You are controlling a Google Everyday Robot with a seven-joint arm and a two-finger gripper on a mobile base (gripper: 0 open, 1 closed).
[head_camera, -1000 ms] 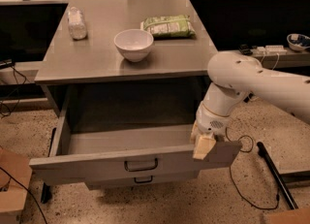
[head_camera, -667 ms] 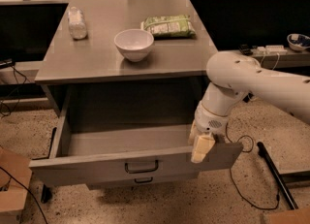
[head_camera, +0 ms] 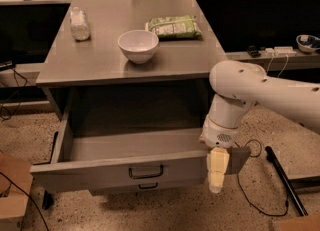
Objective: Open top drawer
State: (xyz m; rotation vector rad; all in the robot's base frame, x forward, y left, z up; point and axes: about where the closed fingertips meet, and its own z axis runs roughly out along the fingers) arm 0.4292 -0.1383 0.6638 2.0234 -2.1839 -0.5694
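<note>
The top drawer (head_camera: pixel 120 171) of the grey metal table stands pulled far out, its deep plain tray empty, with a small black loop handle (head_camera: pixel 146 172) at the middle of its front. A narrower drawer with a like handle (head_camera: pixel 148 186) shows just below it. My gripper (head_camera: pixel 218 171) hangs from the white arm (head_camera: pixel 260 91) at the drawer front's right end, its pale fingers (head_camera: pixel 218 169) pointing down in front of the panel's right corner.
On the tabletop (head_camera: pixel 100 60) sit a white bowl (head_camera: pixel 138 45), a green snack bag (head_camera: pixel 173 26) and a clear plastic bottle (head_camera: pixel 79 23). A cardboard box (head_camera: pixel 11 190) is at the lower left. Cables and a black bar (head_camera: pixel 285 180) lie on the floor at right.
The drawer has not moved. The gripper has moved slightly along the drawer's right end.
</note>
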